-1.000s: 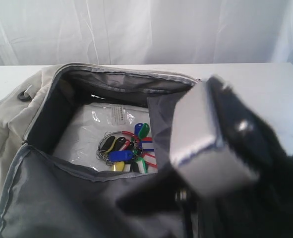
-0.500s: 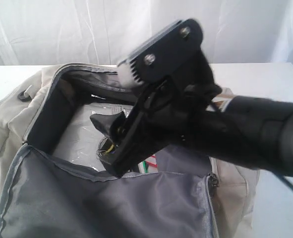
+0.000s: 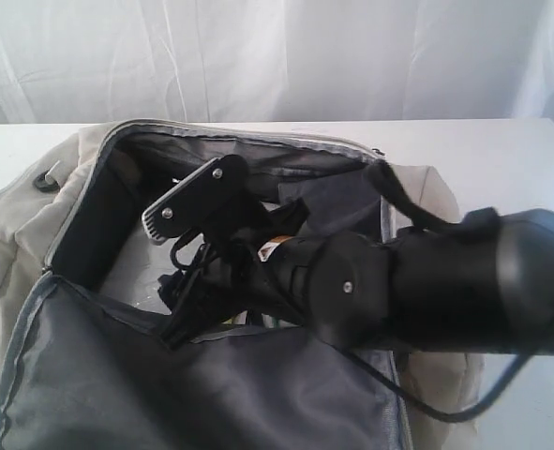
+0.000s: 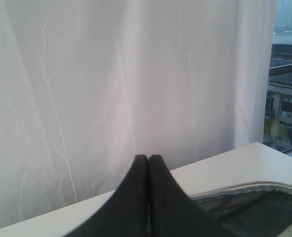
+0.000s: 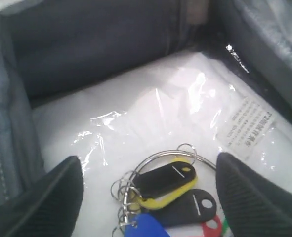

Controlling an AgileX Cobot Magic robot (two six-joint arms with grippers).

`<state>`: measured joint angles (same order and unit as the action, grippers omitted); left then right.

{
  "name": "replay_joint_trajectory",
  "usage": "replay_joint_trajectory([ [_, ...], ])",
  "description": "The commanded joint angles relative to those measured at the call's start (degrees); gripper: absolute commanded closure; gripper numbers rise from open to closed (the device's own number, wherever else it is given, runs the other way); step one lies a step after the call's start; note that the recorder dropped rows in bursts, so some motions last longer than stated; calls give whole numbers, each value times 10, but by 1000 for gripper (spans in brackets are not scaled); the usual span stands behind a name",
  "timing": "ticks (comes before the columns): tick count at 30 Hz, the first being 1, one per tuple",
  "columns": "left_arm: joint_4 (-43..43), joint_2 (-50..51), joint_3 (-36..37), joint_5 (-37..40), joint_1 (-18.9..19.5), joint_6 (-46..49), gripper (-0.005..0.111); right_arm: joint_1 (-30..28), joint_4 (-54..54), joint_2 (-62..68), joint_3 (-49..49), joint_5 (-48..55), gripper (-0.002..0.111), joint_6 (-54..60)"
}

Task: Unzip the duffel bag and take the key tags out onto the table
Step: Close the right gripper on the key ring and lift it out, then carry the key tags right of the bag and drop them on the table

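The cream duffel bag (image 3: 22, 217) lies unzipped on the white table (image 3: 501, 155), with its dark grey lining showing. My right gripper (image 3: 185, 305) reaches down inside it, and the arm hides the key tags in the exterior view. In the right wrist view the key tags (image 5: 178, 190), black, yellow, blue and red on metal rings, lie between the fingertips (image 5: 49, 195) of my open right gripper (image 5: 150, 195), which do not touch them. My left gripper (image 4: 148, 159) is shut on nothing, held above the bag's rim (image 4: 257, 190).
A clear plastic-wrapped white packet (image 5: 150, 106) with a printed label (image 5: 247, 126) lies under the tags on the bag's floor. The opened top flap (image 3: 164, 394) hangs toward the front. A white curtain (image 4: 111, 74) stands behind the table.
My right arm has swung down from in front of the camera into the bag's opening. Its gripper now sits low over the key tags and covers them in the exterior view.
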<state>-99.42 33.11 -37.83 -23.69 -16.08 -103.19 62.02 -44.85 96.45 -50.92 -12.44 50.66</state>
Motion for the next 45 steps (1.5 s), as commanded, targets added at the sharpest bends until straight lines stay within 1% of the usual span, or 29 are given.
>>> replay_joint_trajectory([
  [1, -5, -4, 0, -5, 2, -5, 107, 2, 0, 50, -31, 17, 39, 5],
  [6, -5, -4, 0, -7, 2, -5, 107, 2, 0, 84, -39, 32, 40, 6],
  [9, -5, -4, 0, -9, 2, -5, 107, 2, 0, 94, -39, 31, 46, 8],
  [12, -5, -4, 0, -9, 2, -5, 107, 2, 0, 96, -39, 32, 59, 16],
  [18, -5, -4, 0, -9, 2, -5, 107, 2, -20, 93, -39, -21, 96, 17],
  [20, -5, -4, 0, -9, 2, -5, 107, 0, -39, 85, -39, -34, 106, 17],
  [21, -5, -4, 0, -9, 2, -5, 107, -3, -49, 80, -39, -35, 108, 17],
  [27, -5, -4, 0, -9, 2, -5, 107, -10, -71, 23, -39, -45, 108, 17],
  [39, -5, -4, 0, -9, 2, -5, 107, -10, -71, -185, -39, -44, 108, 38],
  [42, -5, -4, 0, -9, 2, -5, 107, -10, -72, -236, -39, -45, 108, 72],
  [45, -5, -4, 0, -9, 2, -5, 107, -10, -107, -284, -39, -51, 108, 125],
])
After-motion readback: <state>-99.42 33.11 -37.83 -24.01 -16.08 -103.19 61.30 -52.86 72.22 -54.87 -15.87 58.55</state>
